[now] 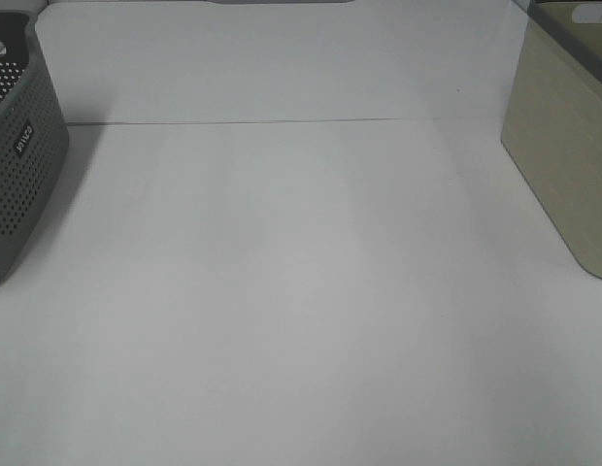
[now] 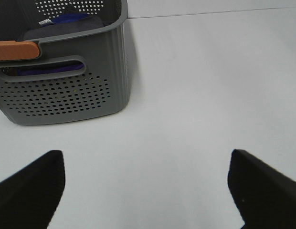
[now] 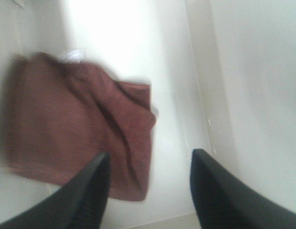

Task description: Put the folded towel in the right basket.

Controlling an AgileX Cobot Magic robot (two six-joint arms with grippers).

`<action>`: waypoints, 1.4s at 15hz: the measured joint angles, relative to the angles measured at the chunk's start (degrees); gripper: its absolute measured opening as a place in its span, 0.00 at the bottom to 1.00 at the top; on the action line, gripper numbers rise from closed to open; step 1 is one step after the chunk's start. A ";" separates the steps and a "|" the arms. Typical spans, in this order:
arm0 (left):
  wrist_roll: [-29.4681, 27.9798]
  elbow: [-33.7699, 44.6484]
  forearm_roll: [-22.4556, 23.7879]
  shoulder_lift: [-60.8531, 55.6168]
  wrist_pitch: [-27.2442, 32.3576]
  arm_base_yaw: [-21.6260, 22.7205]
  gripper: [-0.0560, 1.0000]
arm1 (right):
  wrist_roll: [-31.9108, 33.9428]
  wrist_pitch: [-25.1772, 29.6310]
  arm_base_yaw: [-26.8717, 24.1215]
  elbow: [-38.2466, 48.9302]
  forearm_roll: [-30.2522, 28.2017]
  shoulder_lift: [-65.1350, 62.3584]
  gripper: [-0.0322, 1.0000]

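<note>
The folded towel (image 3: 76, 129) is reddish brown and lies, a little rumpled, on the pale floor of the right basket (image 3: 253, 71) in the right wrist view. My right gripper (image 3: 148, 191) is open and empty above it, one finger over the towel's edge. The right basket (image 1: 563, 165) is beige and stands at the right edge of the exterior high view, where its inside is hidden. My left gripper (image 2: 145, 186) is open and empty over the white table. Neither gripper shows in the exterior high view.
A grey perforated basket (image 1: 19, 165) stands at the table's left edge. In the left wrist view this basket (image 2: 62, 95) holds dark purple cloth (image 2: 67, 21) and has an orange grip (image 2: 16, 49) on its rim. A white table (image 1: 301, 291) lies between the baskets.
</note>
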 joint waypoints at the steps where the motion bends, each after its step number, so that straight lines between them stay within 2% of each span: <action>1: 0.00 0.00 0.00 0.00 0.00 0.00 0.88 | 0.23 0.00 0.00 0.00 0.40 0.00 0.56; 4: 0.00 0.00 0.00 0.00 0.00 0.00 0.88 | 0.63 0.06 0.00 0.00 2.12 -0.17 0.58; 6: 0.00 0.00 0.00 0.00 0.00 0.00 0.88 | 1.49 0.06 0.00 0.00 7.96 -2.98 0.59; 9: 0.00 0.00 0.00 0.00 0.00 0.00 0.88 | 1.49 0.00 0.63 0.00 12.43 -9.85 0.61; 12: 0.00 0.00 0.00 0.00 0.00 0.00 0.88 | 1.55 0.00 4.13 0.00 12.26 -15.81 0.61; 14: 0.00 0.00 0.00 0.00 0.00 0.00 0.88 | 1.55 0.00 8.42 0.86 12.20 -20.28 0.61; 17: 0.00 0.00 0.00 0.00 0.00 0.00 0.88 | 1.55 0.00 13.12 8.14 11.86 -28.02 0.61; 21: 0.00 0.00 0.00 0.00 0.00 0.00 0.88 | 1.55 0.00 13.52 25.15 7.33 -39.53 0.61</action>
